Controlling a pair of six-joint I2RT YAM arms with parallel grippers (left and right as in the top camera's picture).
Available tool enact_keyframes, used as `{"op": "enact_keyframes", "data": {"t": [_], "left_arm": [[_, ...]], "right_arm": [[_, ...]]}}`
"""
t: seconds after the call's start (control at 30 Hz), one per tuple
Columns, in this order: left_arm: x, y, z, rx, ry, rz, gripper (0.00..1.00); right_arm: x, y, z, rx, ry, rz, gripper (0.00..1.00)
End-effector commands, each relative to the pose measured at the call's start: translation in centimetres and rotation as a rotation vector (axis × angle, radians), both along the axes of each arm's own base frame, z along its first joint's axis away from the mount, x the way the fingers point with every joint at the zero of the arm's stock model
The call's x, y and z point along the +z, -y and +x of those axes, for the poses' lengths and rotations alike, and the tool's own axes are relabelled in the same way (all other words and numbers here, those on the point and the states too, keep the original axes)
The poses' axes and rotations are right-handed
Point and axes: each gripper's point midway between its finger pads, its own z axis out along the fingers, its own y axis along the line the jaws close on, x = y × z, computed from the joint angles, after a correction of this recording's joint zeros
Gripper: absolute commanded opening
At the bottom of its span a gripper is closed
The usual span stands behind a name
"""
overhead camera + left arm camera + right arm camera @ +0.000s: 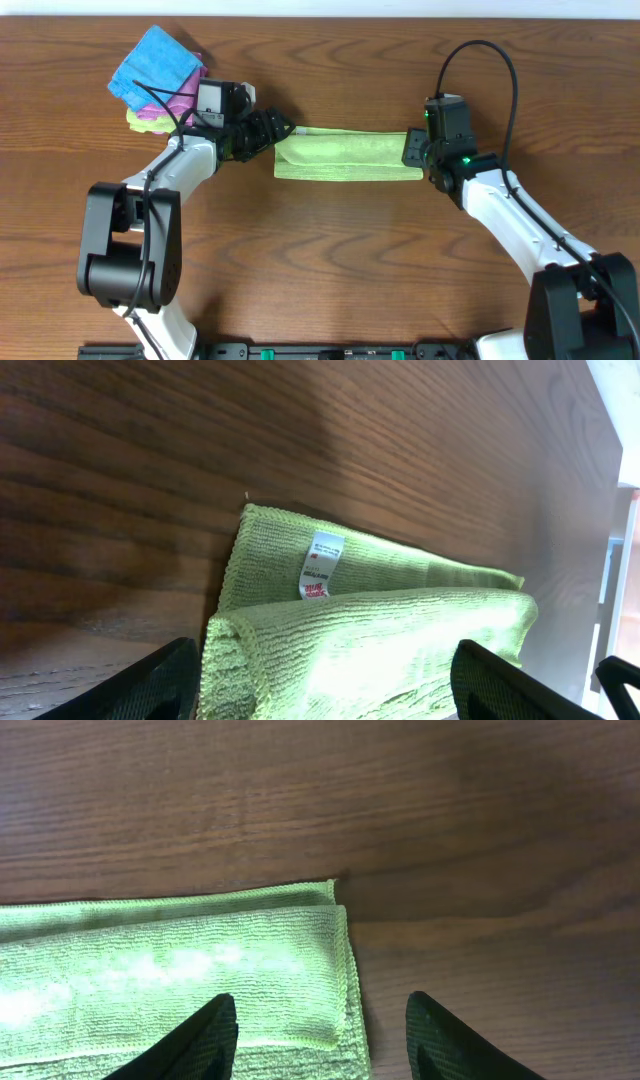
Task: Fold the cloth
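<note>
A green cloth (345, 156) lies on the wooden table, folded into a long narrow strip. My left gripper (280, 130) is at its left end and open, its fingers spread wide on either side of the cloth end (370, 650); a white label (320, 565) shows on a lower layer. My right gripper (415, 150) is at the right end and open, with the cloth's right corner (300, 970) between its fingers (315, 1040).
A stack of folded cloths, blue (155, 68) on top with pink (160, 103) and yellow-green beneath, sits at the back left beside my left arm. Bare wooden table (330, 260) surrounds the strip.
</note>
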Motion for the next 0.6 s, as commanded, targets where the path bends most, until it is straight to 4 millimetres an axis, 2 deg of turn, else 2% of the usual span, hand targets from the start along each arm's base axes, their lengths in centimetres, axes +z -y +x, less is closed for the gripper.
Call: {"op": "enact_keyframes", "data": {"t": [0.0,0.1,0.3,0.57], "left_arm": [[-1.7,0.8,-0.6,-0.007,-0.062,-0.032,0.81],[-2.8,1.4,-1.1,-0.024,-0.107,-0.076,0.78],[-1.6,2.2,-0.1,-0.031,-0.061,-0.133,0.77],[-1.1,2.5,0.2,-0.039,-0.04,-0.153,0.77]], "right_arm": [[0.6,-0.1,0.1,-0.016,0.018,0.006,0.54],[0.6,-0.1,0.1,-0.013,0.016,0.007,0.54],[0.5,-0.1,0.1,-0.013,0.014,0.007,0.54],[0.5,-0.1,0.1,-0.014,0.014,0.006,0.54]]}}
